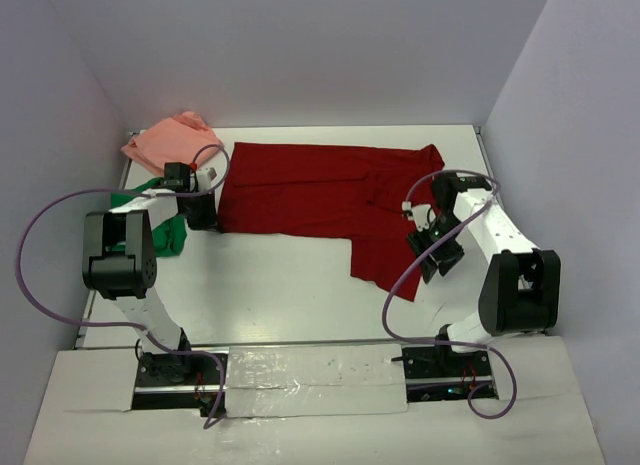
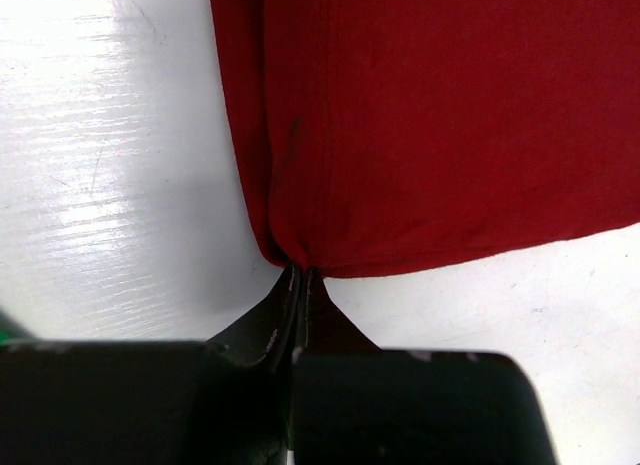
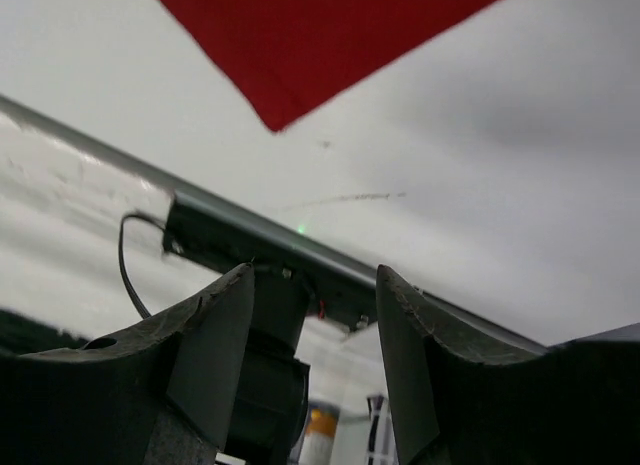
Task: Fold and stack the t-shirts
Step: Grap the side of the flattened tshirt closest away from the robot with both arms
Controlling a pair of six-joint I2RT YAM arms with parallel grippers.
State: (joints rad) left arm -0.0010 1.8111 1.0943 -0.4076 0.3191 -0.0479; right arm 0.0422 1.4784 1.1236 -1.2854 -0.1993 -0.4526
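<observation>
On the white table, the dark red cloth t-shirt lies spread for folding. The salmon pink t-shirt and bright green t-shirt lie bunched at left. The left gripper is clenched on its near-left corner, and the right gripper gapes empty.

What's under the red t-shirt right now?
White table shows around the red t-shirt, which lies spread out. The left gripper pinches its near left corner. Anything beneath the cloth is covered.
</observation>
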